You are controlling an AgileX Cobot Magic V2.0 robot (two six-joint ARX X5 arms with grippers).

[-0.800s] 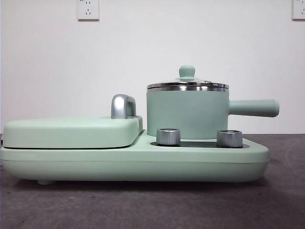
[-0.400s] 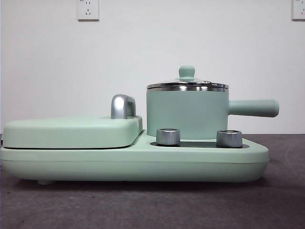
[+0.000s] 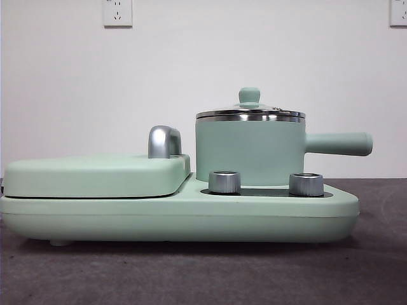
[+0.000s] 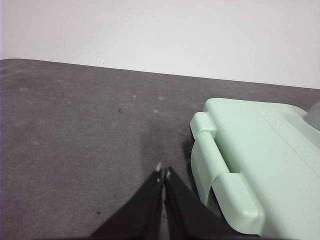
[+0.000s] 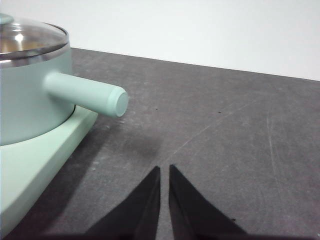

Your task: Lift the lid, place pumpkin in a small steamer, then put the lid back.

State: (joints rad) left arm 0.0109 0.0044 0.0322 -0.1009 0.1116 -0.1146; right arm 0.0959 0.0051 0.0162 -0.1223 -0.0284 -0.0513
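Left gripper point(image 4: 163, 174), jaws pressed together and empty, hangs beside the griddle cover point(image 4: 260, 150). Right gripper point(image 5: 164, 170), likewise closed, sits near the small steamer point(image 5: 35, 95) handle, the lid point(image 3: 250, 109) on it. Only the front view shows the two silver knobs point(image 3: 224, 181).

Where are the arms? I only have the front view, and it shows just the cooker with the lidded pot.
Observer: Left gripper hangs over bare table beside the griddle cover, fingers shut, holding nothing.
Operator: And the right?
Observer: Right gripper is over bare table past the end of the small steamer handle, also shut and holding nothing.
Operator: Pumpkin anywhere?
Observer: No view shows it. The right wrist view shows a warm tint under the glass lid, but I cannot tell what it is.
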